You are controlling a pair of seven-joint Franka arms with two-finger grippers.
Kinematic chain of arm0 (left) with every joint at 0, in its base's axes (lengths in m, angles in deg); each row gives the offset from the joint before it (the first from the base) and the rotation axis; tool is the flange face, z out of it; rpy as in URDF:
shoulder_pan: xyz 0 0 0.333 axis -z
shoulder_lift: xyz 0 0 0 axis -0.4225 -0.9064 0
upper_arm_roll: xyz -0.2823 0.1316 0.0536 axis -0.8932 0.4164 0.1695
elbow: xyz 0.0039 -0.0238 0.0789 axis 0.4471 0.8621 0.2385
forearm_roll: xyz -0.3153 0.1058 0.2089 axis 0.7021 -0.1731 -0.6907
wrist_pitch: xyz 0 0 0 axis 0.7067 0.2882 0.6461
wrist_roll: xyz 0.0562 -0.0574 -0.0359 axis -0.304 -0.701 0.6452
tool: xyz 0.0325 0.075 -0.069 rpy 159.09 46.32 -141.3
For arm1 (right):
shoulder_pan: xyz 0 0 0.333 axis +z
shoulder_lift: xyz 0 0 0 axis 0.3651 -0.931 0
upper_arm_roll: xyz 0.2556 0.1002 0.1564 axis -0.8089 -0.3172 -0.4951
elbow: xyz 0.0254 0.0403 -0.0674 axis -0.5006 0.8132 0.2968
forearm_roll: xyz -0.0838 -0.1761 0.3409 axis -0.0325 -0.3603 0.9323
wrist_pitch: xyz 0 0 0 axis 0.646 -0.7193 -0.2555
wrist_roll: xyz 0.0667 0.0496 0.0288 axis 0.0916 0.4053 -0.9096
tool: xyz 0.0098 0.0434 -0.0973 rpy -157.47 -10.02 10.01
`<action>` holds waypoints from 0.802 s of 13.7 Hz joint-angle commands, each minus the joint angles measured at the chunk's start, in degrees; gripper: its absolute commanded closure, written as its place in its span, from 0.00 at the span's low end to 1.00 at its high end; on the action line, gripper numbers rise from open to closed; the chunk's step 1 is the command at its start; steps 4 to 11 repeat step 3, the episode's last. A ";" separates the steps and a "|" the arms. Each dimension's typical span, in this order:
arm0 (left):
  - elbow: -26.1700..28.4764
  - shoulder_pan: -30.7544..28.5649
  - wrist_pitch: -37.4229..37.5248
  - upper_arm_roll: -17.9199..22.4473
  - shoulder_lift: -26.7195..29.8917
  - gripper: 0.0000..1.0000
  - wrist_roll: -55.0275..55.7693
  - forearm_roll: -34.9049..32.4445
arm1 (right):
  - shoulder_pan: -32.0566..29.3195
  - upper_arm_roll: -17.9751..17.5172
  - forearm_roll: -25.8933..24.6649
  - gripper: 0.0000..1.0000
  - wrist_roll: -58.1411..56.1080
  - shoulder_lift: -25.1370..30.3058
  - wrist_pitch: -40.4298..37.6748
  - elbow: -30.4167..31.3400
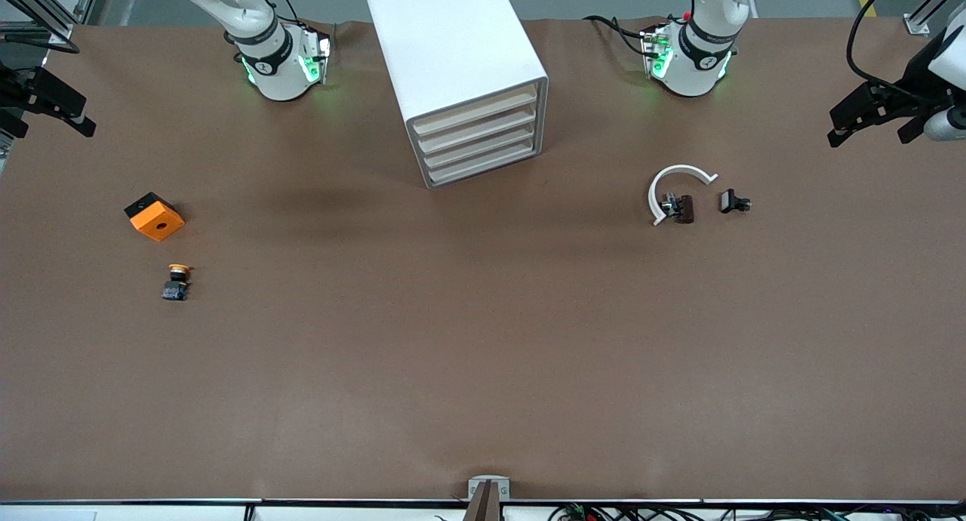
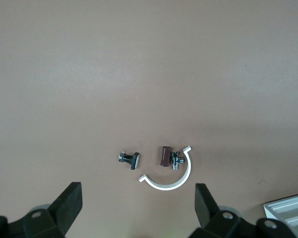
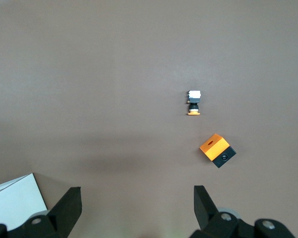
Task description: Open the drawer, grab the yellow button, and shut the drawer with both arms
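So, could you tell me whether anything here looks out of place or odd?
Yes: the button lies on the open table near the orange block, not in the drawer unit, whose drawers all look shut. That unit also sits askew.

The left gripper [image 2: 138, 210] and right gripper [image 3: 137, 210] were both cut off at their wrist views' edges. Beside the left one, only a corner of the drawer cabinet [image 2: 288, 210] showed. What the drawers held was hidden.

Button [image 1: 176, 282] open above, orange block [image 1: 155, 216] near it
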 commanded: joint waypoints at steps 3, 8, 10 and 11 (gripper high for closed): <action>-1.33 0.07 1.32 -0.01 -0.35 0.00 0.47 1.03 | -0.45 -0.34 0.42 0.00 -0.16 -0.47 0.00 -0.95; -1.33 0.07 1.32 -0.01 -0.35 0.00 0.47 1.03 | -0.45 -0.34 0.42 0.00 -0.16 -0.47 0.00 -0.95; -1.33 0.07 1.32 -0.01 -0.35 0.00 0.47 1.03 | -0.45 -0.34 0.42 0.00 -0.16 -0.47 0.00 -0.95; -1.33 0.07 1.32 -0.01 -0.35 0.00 0.47 1.03 | -0.45 -0.34 0.42 0.00 -0.16 -0.47 0.00 -0.95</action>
